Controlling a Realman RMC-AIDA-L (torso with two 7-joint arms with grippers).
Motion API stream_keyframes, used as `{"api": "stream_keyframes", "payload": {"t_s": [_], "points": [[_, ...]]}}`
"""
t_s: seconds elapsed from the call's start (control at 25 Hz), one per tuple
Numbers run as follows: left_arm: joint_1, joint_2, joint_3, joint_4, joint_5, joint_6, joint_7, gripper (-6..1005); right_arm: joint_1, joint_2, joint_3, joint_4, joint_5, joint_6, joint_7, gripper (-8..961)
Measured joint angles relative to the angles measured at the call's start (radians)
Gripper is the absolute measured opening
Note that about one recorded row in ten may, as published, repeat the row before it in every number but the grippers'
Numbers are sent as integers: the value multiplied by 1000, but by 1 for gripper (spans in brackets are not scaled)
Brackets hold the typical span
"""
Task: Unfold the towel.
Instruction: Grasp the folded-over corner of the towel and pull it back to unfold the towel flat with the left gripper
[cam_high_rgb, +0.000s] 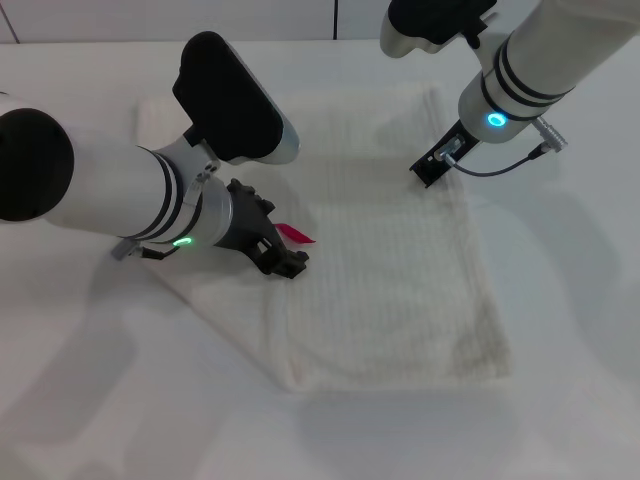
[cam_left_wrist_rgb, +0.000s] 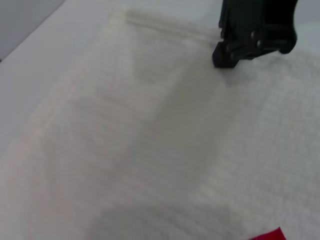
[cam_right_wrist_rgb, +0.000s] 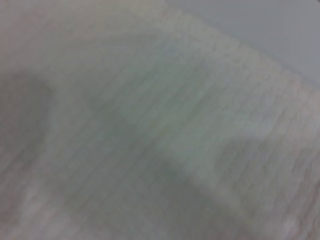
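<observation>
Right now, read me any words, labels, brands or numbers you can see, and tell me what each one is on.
No readable text in any view.
red tag on the towel: no print can be made out.
left gripper, by the tag: no markings visible.
right gripper, at the towel's far side: no markings visible.
The green and blue lights on the wrists are plain lights, not characters.

The towel (cam_high_rgb: 390, 270) lies flat on the surface (cam_high_rgb: 120, 400), filling the middle and reaching toward 5 o'clock. The left claw (cam_high_rgb: 285, 262) sits low over the towel's 9 o'clock edge, with the tag (cam_high_rgb: 296, 234) just beside it at its 1 o'clock. The right claw (cam_high_rgb: 432, 168) hangs over the towel's 1 o'clock part, near its far right edge.
</observation>
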Motion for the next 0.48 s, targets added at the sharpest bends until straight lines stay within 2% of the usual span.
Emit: {"api": "stream_keyframes", "payload": {"t_s": [0.24, 0.48], "points": [[-8, 3, -4, -4, 9, -30, -16, 778, -2, 0, 0, 0, 0, -6, 0, 0], [-11, 4, -4, -8, 11, -53, -18, 632, -2, 0, 0, -3, 0, -8, 0, 0]]}}
